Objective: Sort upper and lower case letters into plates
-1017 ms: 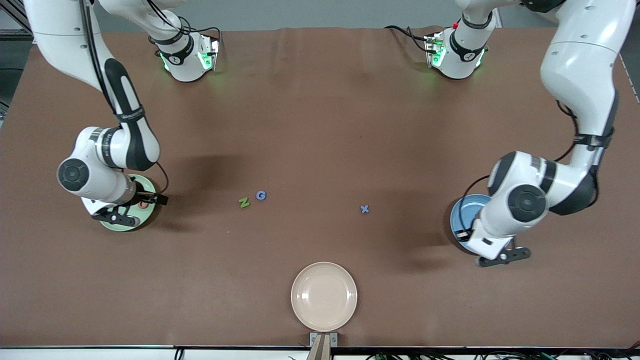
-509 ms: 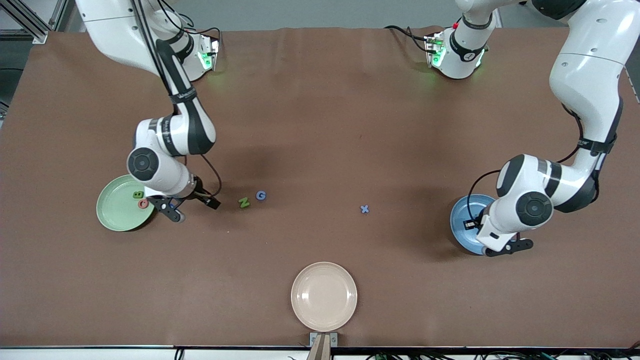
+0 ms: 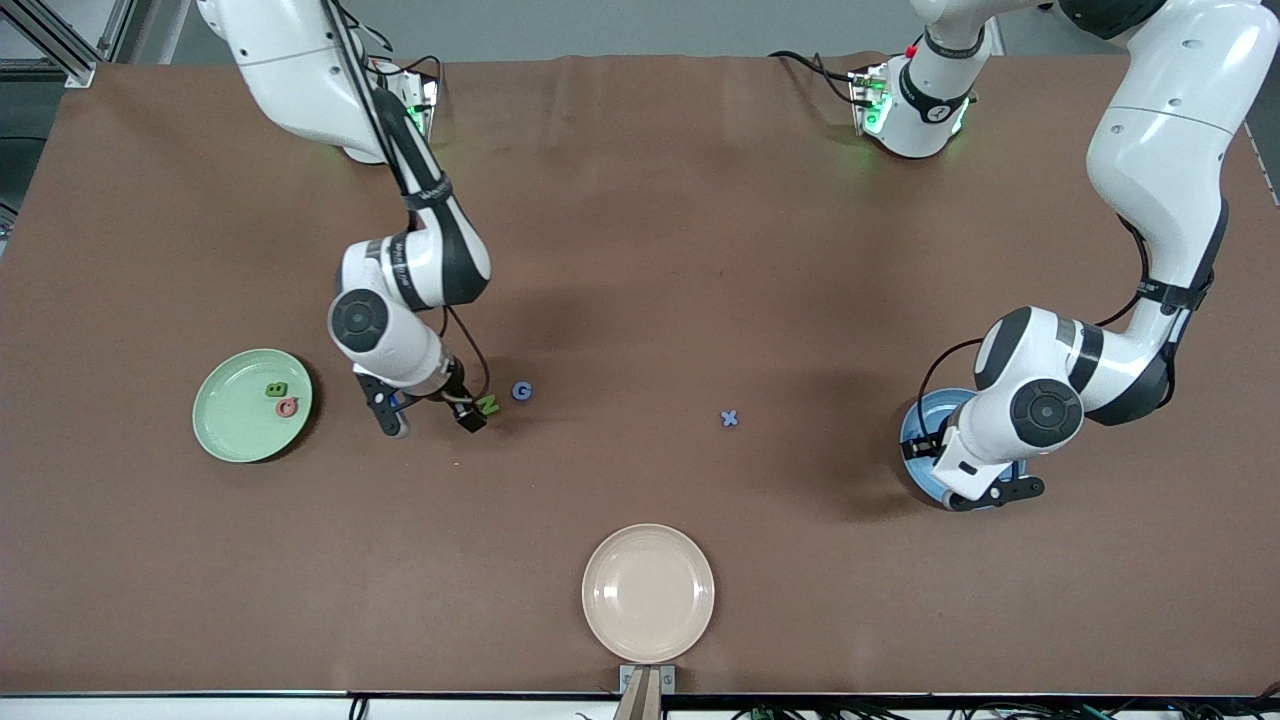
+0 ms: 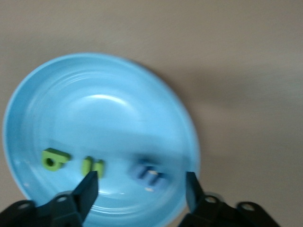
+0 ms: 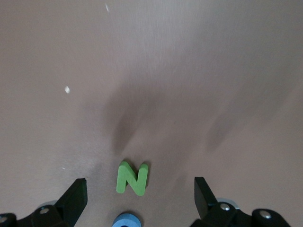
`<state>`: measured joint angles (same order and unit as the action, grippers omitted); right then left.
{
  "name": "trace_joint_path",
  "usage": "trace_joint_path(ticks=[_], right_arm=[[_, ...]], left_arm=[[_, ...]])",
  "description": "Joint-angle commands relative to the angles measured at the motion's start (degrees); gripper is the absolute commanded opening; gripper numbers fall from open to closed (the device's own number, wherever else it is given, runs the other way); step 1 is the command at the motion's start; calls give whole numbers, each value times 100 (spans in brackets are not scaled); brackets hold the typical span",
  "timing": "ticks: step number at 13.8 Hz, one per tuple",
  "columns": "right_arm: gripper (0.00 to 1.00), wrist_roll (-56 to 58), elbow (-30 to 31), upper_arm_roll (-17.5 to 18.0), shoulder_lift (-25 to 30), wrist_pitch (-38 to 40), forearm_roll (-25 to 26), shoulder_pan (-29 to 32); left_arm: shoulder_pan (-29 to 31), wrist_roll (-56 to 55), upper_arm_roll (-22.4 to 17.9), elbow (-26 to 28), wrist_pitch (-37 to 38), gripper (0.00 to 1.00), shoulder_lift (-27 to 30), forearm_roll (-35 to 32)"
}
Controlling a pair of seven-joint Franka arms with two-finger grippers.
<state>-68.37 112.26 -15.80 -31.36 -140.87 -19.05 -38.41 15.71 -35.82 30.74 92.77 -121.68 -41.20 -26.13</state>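
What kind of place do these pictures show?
Probably a robotics lab: two arms bolted along a brown covered table, foam letters such as the green N, and plates such as the blue plate laid out for sorting.

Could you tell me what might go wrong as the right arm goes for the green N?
1. The blue G lies close beside the green N, so the open right gripper coming down over the N could knock the G or catch both.
2. The left gripper, open over the blue plate, hangs low above three small letters; a sideways move might brush the plate.
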Motion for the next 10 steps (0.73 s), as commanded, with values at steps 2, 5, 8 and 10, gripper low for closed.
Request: trace_joint_path(ticks=[2,5,8,10], right_arm=[[96,-230,-222,-99,-283,16,-54,-220],[79,-221,-222,-108,-309,16,-46,-220],[68,-230,-230,-108,-362,42,165,-220],[66,-230,-265,-99,-414,34,165,-220]], left_arm=[[-400,-828,266,-373,74,100,42,476],[-1226,-1802,214,-557,-14,100,-212,459],[-1789,-2383,65,-778,-372,97,-555,442],[-2272,-2884,-312,-787,-664,94,-635,459]])
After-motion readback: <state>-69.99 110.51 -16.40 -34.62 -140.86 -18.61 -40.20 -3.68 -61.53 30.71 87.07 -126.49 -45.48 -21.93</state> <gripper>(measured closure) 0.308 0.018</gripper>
